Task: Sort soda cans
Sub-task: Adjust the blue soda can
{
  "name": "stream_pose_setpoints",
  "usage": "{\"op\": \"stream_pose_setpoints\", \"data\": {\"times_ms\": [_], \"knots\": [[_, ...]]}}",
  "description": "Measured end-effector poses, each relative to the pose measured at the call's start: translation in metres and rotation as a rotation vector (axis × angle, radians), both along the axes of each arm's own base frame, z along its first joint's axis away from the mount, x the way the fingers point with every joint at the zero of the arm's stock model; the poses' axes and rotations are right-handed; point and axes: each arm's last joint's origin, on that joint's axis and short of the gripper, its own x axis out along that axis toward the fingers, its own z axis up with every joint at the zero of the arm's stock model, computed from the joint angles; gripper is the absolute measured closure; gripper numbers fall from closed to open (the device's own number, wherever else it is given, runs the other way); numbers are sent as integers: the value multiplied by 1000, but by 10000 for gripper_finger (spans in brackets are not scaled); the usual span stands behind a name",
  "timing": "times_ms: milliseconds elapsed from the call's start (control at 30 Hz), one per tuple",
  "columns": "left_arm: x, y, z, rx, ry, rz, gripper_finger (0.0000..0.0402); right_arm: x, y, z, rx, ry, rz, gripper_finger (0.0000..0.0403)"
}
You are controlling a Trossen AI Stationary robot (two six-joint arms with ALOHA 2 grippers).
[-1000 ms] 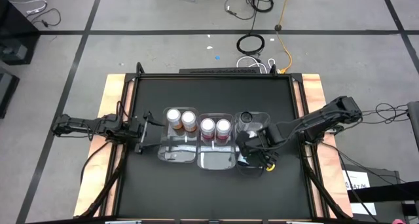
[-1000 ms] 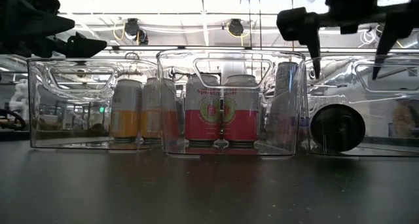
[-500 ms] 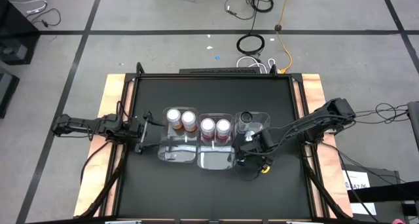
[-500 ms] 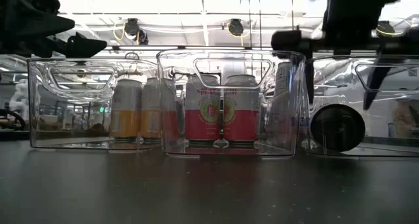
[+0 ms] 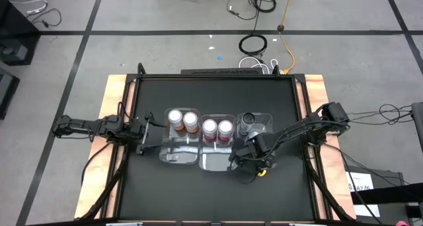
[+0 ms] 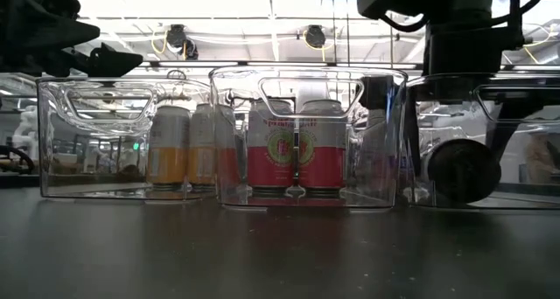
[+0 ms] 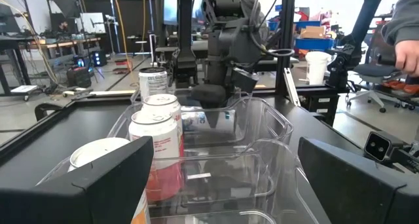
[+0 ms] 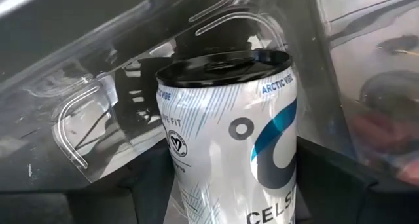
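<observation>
Care matters most: right gripper (image 5: 243,153), closed around a silver Celsius can (image 8: 229,142), should lower it upright into the rightmost clear bin (image 5: 268,123); left gripper (image 5: 147,135) waits open.

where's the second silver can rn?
The lying silver can is on its side in the rightmost clear bin, right gripper reaching in around it; the other silver can stands upright at that bin's far end.
</observation>
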Motion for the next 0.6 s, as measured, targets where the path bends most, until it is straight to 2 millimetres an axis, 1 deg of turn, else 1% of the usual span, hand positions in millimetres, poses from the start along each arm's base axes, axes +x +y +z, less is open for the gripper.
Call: {"op": "stream_pose_setpoints", "data": {"times_ms": [100,200,433,600], "knots": [[0,0,0,0,0,0,13,1,0,2,2,-7,-13,146],[0,0,0,0,0,0,13,1,0,9,5,-17,-43,158],[0,0,0,0,0,0,13,1,1,35,44,-79,-120,160],[0,0,0,0,0,0,13,-1,0,57,78,-135,-207,160]]}}
